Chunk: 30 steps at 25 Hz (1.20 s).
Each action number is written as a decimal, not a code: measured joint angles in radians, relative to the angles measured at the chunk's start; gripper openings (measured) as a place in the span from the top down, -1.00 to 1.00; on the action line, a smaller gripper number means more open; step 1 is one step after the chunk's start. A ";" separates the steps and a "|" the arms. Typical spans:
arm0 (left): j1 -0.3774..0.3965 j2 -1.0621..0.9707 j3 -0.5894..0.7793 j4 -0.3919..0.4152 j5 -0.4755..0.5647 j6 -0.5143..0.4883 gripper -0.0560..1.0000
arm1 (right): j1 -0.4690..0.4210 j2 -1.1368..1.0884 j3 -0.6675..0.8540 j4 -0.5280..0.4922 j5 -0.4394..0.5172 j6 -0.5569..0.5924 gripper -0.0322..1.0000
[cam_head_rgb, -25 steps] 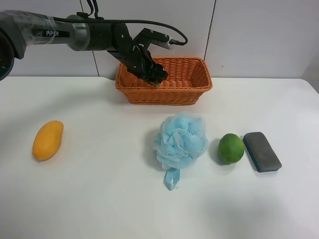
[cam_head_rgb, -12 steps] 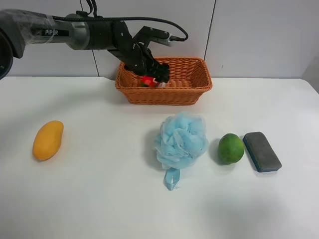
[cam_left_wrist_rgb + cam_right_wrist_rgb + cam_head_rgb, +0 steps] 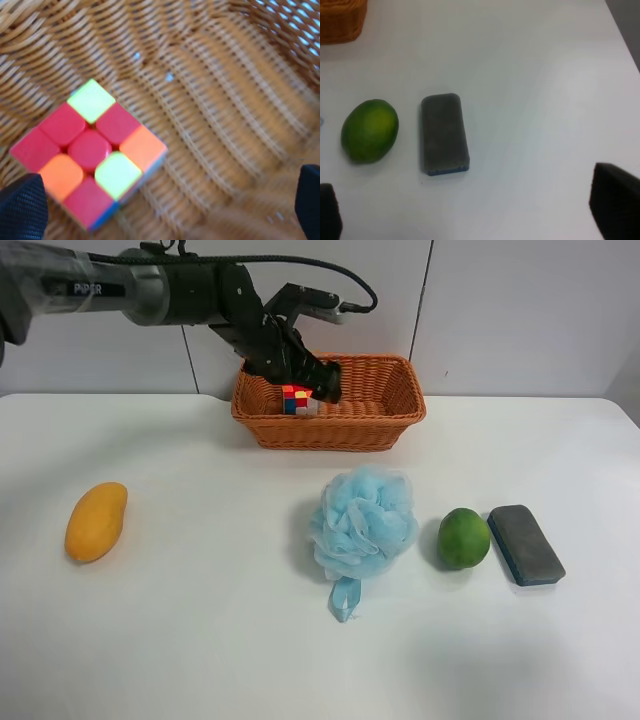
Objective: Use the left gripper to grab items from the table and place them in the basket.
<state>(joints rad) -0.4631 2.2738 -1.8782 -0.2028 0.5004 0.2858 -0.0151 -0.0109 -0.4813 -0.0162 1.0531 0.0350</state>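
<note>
Left wrist: cube (image 3: 90, 155) beneath gripper (image 3: 165, 205)

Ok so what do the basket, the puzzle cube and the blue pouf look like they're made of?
The basket looks like woven wicker or rattan, matte orange-brown: ribbed interlaced strands show in the left wrist view. The puzzle cube seems smooth plastic, its coloured tiles rounded and slightly glossy. The bath pouf looks like gathered light blue synthetic mesh, ruffled and airy.
</note>
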 joint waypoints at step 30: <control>0.000 -1.344 0.387 0.618 0.708 -0.420 -0.99 | 0.000 0.000 0.000 0.000 0.000 0.000 -0.99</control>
<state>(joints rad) -0.4631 0.9302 -1.4916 0.4152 1.2082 -0.1339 -0.0151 -0.0109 -0.4813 -0.0162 1.0531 0.0350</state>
